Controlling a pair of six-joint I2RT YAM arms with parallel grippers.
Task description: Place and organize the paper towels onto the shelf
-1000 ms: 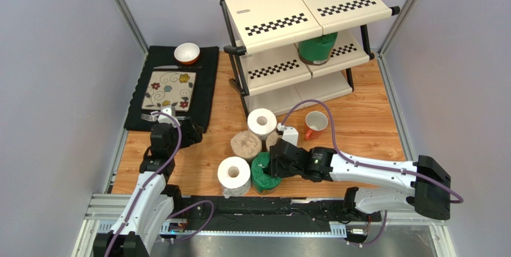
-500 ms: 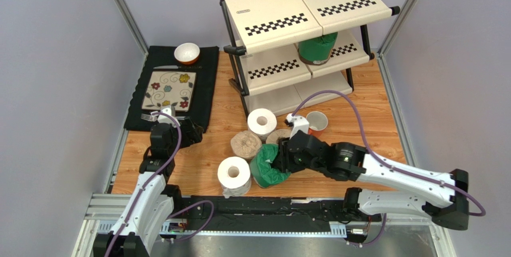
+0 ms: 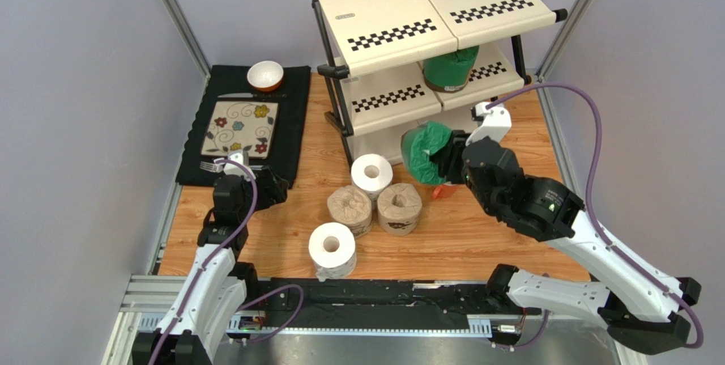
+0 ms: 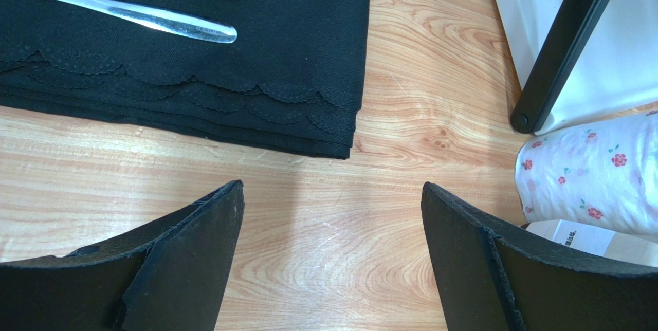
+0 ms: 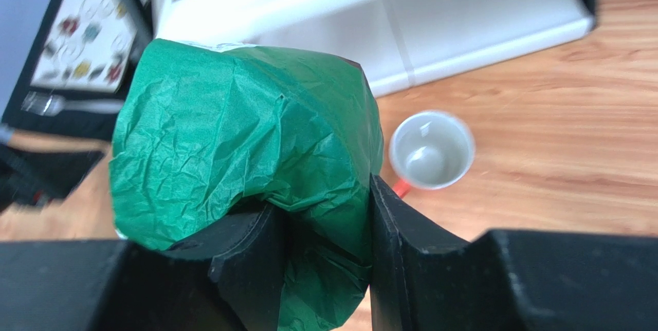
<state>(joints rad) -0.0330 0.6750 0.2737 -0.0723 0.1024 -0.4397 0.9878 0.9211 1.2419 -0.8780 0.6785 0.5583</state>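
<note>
Wood-grain tabletop (image 3: 289, 220), both arms bolted at its near edge. Shelf (image 3: 400, 16) stands at the far side: three tiers, black tube frame, cream panels with checkered strips.

Right arm reaches up toward the shelf front. Right gripper (image 5: 320, 223): jaws pinching the held green roll (image 3: 423, 148), its crumpled wrap bulging around the fingers. The roll hangs clear of the tabletop, just in front of the lower tiers.

Left gripper (image 4: 332, 192) sits low over bare wood by the corner of the black placemat (image 3: 289, 127). Its jaws are spread wide, with nothing between them.

Floral plate (image 3: 241, 127) lies on the placemat.

Shelved green roll (image 3: 449, 67) sits on the middle tier, right half (partly hidden under the top panel).

Four rolls are clustered on the tabletop before the shelf:
- Left kraft roll (image 3: 350, 208) and right kraft roll (image 3: 399, 206) stand side by side.
- Far white roll (image 3: 372, 174) is just behind them.
- Near white roll (image 3: 332, 248) is closer to the arms.

Orange mug (image 5: 431, 151) stands upright on the wood below the held roll. Small bowl (image 3: 265, 75) sits at the placemat's far edge.
</note>
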